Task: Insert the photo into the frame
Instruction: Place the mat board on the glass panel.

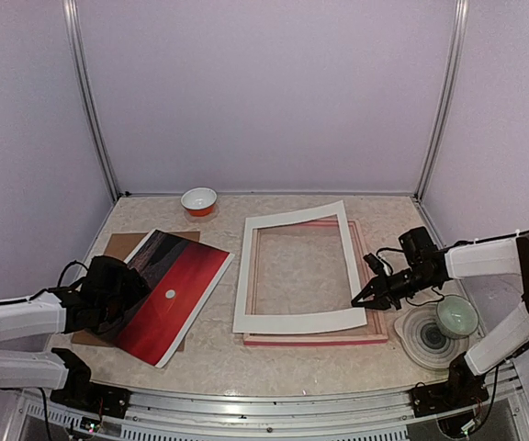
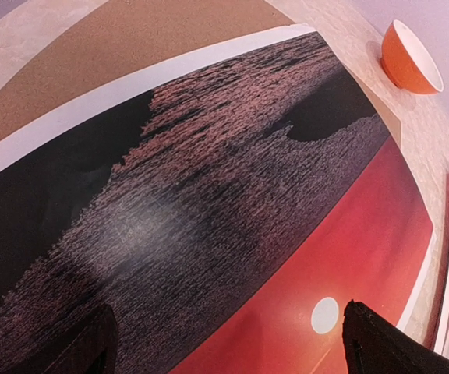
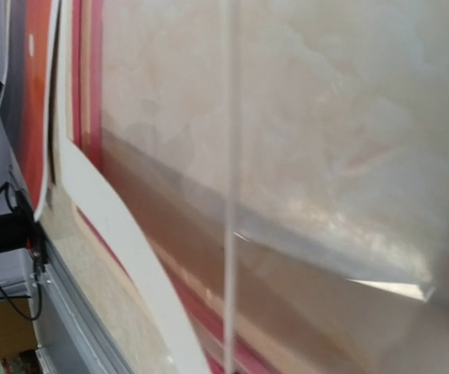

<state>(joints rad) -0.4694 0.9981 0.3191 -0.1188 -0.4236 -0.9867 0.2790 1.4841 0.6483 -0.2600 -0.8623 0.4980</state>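
If brought down hard with the left claw [image 2: 232, 354], spread wide and hovering just over the photo [image 1: 177, 294], could scuff or dent the glossy print instead of catching an edge. Could also slide it off the brown backing board [image 1: 122, 243] beneath, or drag both across the worktop [image 1: 246, 367]. Worse: cannot seat anything yet, with the white mat [image 1: 292, 322] lying skewed over the frame [image 1: 320, 339] and ringing the opening; would likely jam or buckle against the mat if pushed in now. Right claw [image 1: 361, 301] pinched together at the mat's right edge, beside the frame's right rail; cannot tell whether clamped on anything or merely touching. Might tug mat and frame askew if pulled carelessly. Photo: large, flat, thin; red sky with small white sun, dark rippled water, narrow white border. Lies face up and turned at an angle on the left of the worktop, mostly on the backing board, its far right corner near the mat's left edge. Judged likely to sag or bend if lifted by one corner alone.
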